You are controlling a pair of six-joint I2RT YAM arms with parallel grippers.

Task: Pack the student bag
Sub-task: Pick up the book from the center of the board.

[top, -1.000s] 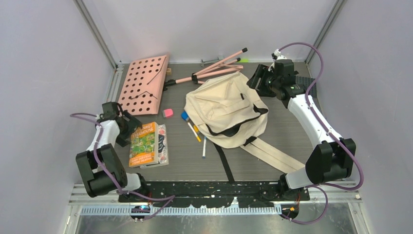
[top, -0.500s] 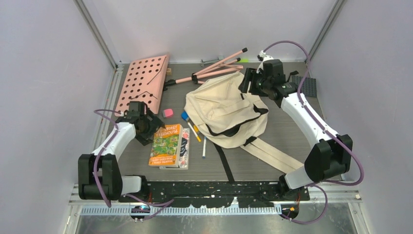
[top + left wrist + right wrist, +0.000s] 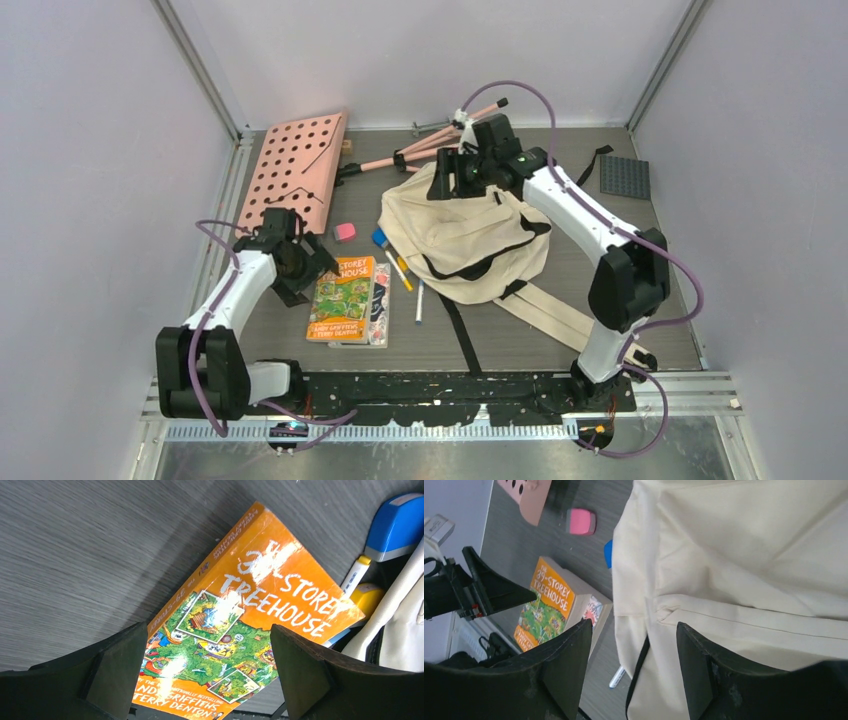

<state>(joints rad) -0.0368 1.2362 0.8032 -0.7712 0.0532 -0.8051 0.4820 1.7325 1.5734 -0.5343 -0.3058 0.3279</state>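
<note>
The cream-beige student bag (image 3: pixel 465 235) lies slumped in the middle of the table, a wide cream strap trailing to the front right and a black strap to the front. My right gripper (image 3: pixel 441 184) is open and hovers over the bag's back left top; in the right wrist view (image 3: pixel 634 630) the bag cloth (image 3: pixel 749 570) lies below its fingers. My left gripper (image 3: pixel 312 265) is open and empty, just left of the orange "Treehouse" book (image 3: pixel 345 298). In the left wrist view (image 3: pixel 207 635) the book (image 3: pixel 250 605) lies flat between and beyond the fingers.
A second book (image 3: pixel 379 312) lies under the orange one. Pens (image 3: pixel 400 270) and a blue-capped item (image 3: pixel 380 238) lie by the bag's left edge. A pink eraser (image 3: pixel 344 232), a pink perforated board (image 3: pixel 295 170), a folded pink stand (image 3: pixel 440 140) and a grey plate (image 3: pixel 625 175) lie further back.
My right arm has swung left from the back right corner to above the bag's top. My left gripper moved right and forward, and the books slid right with it.
</note>
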